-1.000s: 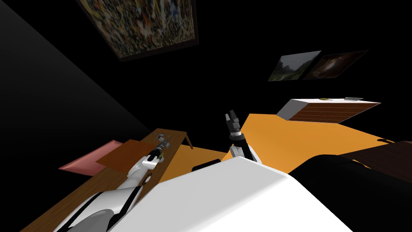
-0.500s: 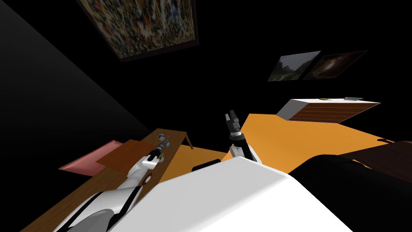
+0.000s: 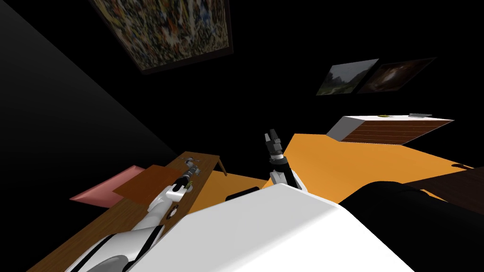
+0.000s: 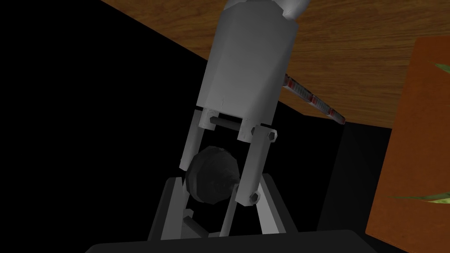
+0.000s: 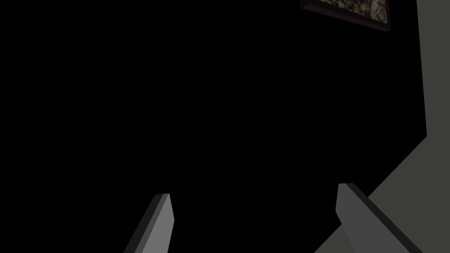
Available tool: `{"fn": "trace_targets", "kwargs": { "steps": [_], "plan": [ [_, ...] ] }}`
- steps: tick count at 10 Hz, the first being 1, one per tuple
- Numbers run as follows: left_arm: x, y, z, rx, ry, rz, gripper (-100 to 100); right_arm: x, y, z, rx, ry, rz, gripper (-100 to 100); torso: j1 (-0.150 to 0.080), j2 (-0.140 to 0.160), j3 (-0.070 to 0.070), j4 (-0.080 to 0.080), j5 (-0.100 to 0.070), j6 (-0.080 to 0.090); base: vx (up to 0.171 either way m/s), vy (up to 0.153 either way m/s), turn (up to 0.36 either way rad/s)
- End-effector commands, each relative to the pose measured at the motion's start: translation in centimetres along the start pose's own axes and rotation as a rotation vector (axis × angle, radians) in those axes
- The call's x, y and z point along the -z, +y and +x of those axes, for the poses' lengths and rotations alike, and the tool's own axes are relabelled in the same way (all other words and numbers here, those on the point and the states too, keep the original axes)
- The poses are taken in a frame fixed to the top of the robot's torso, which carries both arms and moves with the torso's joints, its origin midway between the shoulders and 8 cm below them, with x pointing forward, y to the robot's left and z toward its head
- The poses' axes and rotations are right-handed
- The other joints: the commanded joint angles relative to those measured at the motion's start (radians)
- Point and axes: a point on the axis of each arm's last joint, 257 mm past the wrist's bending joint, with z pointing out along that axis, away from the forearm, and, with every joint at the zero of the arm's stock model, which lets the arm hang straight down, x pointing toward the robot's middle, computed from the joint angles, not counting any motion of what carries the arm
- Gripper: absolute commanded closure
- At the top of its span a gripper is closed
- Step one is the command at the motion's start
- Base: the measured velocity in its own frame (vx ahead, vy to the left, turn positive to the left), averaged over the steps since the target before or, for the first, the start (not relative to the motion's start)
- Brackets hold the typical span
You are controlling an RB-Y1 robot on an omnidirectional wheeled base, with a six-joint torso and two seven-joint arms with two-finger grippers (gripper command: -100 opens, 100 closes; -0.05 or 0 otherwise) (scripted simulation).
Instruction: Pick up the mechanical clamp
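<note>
Task so far: by my judgement the grasp is made. What is left is to raise the clamp (image 4: 244, 66) well clear, and I cannot tell whether it is off the wood yet.
Desk (image 3: 106, 218): long and wooden, on my left, with a black area beyond its edge.
Brown sheet (image 3: 146, 182): reaches well out past the desk's edge, beside my reach.
Left arm (image 3: 156, 205): stretched long and low over the desk, hand near its far end.
Right arm (image 3: 276, 163): raised in front of me, idle, apart from the desk.
Clamp: a grey block with two thin legs and a dark round knob, at the desk's far end, in line with my left hand.
Left fingers (image 4: 167, 211): closed in on the clamp's legs, with the knob between them.
Right fingers (image 5: 154, 224): spread wide, holding nothing.
</note>
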Motion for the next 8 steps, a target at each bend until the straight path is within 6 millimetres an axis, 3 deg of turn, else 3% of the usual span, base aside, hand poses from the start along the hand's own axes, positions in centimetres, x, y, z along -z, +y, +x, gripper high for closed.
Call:
{"fn": "trace_targets", "kwargs": {
  "steps": [1,2,4,5,6,7,8],
  "plan": [
    [0.9,0.7,1.0,0.000,0.009,-0.002,100,0.0,0.0,0.0,0.000,0.000,0.000,0,0.000,0.000,0.000,0.000,0.000,0.000,0.063,-0.005,0.030],
    [1.0,0.0,0.8,-0.002,0.002,0.016,100,0.0,0.0,0.0,0.000,0.000,0.000,0,0.000,-0.001,-0.001,-0.002,0.001,-0.001,0.058,-0.003,0.029],
    [2.2,1.0,2.1,-0.003,0.017,0.005,100,0.0,0.0,0.0,0.000,0.000,0.000,0,0.002,-0.001,-0.002,-0.004,0.002,-0.003,0.065,0.006,0.021],
    [2.1,0.2,1.6,-0.003,0.006,0.022,100,0.0,0.0,0.0,0.000,0.000,0.000,0,0.004,-0.001,-0.003,-0.005,0.003,-0.004,0.021,0.005,0.017],
    [3.1,1.2,2.6,-0.004,0.019,0.007,100,0.0,0.0,0.0,0.000,0.000,0.000,0,0.004,0.000,-0.002,-0.005,0.003,-0.003,0.050,0.002,0.021],
    [3.3,0.6,2.4,-0.005,0.012,0.023,100,0.0,0.0,0.0,0.000,0.000,0.000,0,0.004,0.000,-0.003,-0.006,0.004,-0.005,0.056,0.001,0.031],
    [4.1,1.7,3.1,-0.005,0.022,0.001,100,0.0,0.0,0.0,0.000,0.000,0.000,0,0.005,-0.001,-0.004,-0.007,0.004,-0.005,0.069,0.010,0.029]
  ]
}}
